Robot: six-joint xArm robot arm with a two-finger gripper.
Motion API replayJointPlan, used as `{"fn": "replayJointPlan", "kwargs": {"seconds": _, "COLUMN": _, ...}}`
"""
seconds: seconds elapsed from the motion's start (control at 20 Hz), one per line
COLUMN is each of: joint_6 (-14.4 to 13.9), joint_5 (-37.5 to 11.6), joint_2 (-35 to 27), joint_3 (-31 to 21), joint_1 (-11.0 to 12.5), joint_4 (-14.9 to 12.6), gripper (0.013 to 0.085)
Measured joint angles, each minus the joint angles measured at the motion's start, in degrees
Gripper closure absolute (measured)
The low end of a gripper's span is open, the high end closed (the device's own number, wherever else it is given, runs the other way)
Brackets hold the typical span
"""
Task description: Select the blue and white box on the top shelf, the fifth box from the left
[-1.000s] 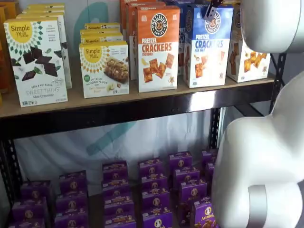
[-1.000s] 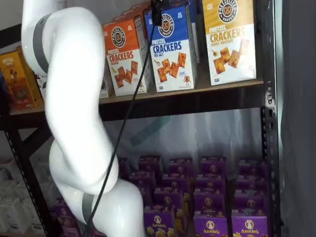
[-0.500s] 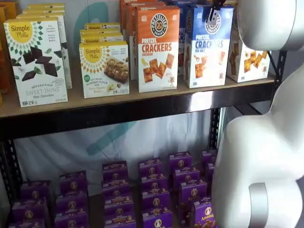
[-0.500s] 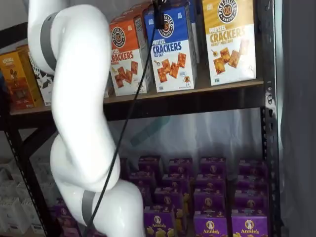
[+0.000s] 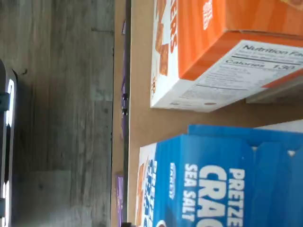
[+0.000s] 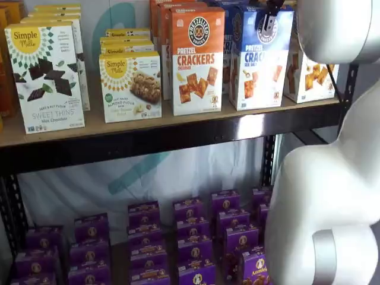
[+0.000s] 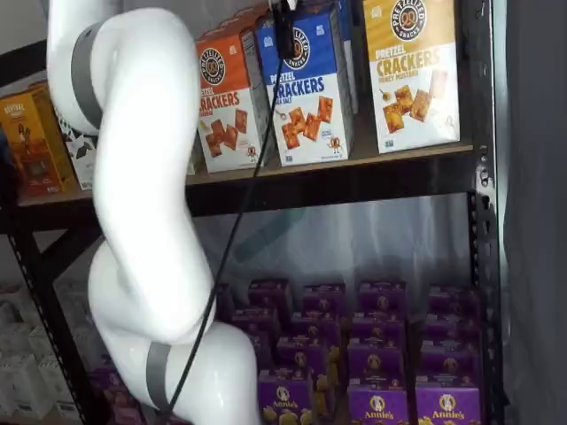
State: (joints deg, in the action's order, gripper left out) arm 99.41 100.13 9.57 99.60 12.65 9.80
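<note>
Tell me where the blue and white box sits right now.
In both shelf views the blue and white box stands on the top shelf, between the orange cheddar cracker box and the yellow-topped cracker box.

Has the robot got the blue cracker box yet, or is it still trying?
Not yet. Done: the arm has reached the top shelf, and the gripper hangs in front of the top of the blue and white box, beside the orange box. In hand: lining up on that box; I can't see a gap or grip between the fingers. Left: closing on the box and pulling it off the shelf, where it stands now.
</note>
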Motion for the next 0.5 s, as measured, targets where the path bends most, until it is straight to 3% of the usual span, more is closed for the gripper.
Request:
{"fn": "replayJointPlan", "kwargs": {"seconds": 0.25, "joint_6": -0.26, "joint_5": -1.29, "joint_2": 1.29, "joint_3": -1.99, "joint_1": -0.13, "joint_4": 0.67, "gripper": 0.013}}
{"fn": "replayJointPlan", "kwargs": {"seconds": 0.5, "joint_6": -0.43, "joint_5": -2.24, "joint_2": 1.99, "joint_3": -2.97, "joint_1": -0.25, "joint_4": 1.02, "gripper": 0.029}}
